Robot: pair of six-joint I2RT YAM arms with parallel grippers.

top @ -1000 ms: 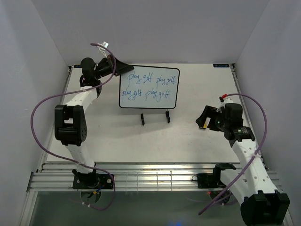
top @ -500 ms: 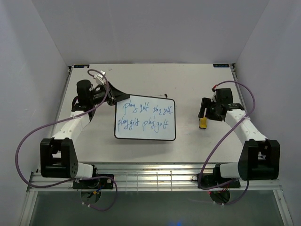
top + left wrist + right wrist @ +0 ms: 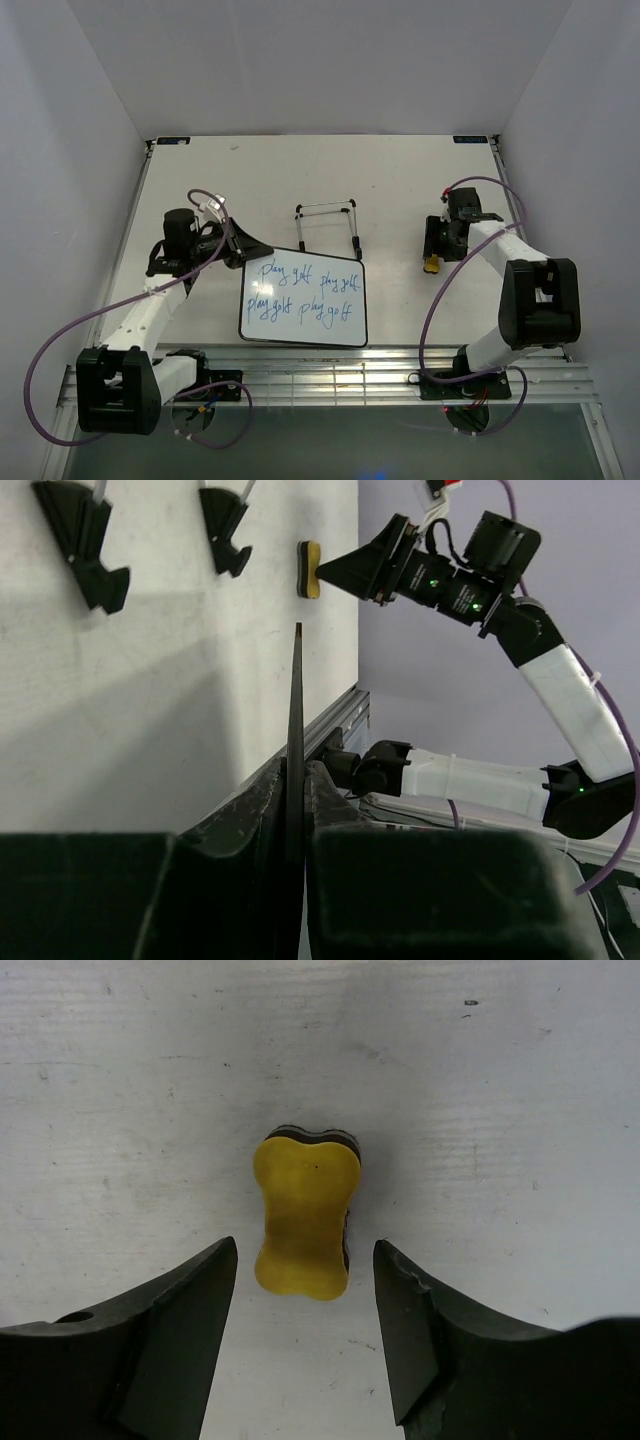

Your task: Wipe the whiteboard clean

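The whiteboard (image 3: 302, 301) faces up near the table's front edge, with blue "play golf" writing in two rows. My left gripper (image 3: 244, 252) is shut on its upper left edge. In the left wrist view the whiteboard (image 3: 297, 700) shows edge-on as a thin dark line, clamped in my left gripper (image 3: 295, 780). A small yellow eraser (image 3: 305, 1215) lies on the table at the right. My right gripper (image 3: 305, 1248) stands open over the eraser's near end, a finger on each side, not touching. From above, the right gripper (image 3: 433, 248) sits just behind the eraser (image 3: 431, 266).
The empty wire stand (image 3: 328, 222) with black feet stands mid-table behind the whiteboard; its feet (image 3: 88, 542) show in the left wrist view. White walls close in the table on three sides. A slatted metal rail (image 3: 330, 372) runs along the near edge.
My left gripper has carried the whiteboard off the wire stand and toward the near edge. The right gripper has moved down over the eraser, its jaws narrowing.
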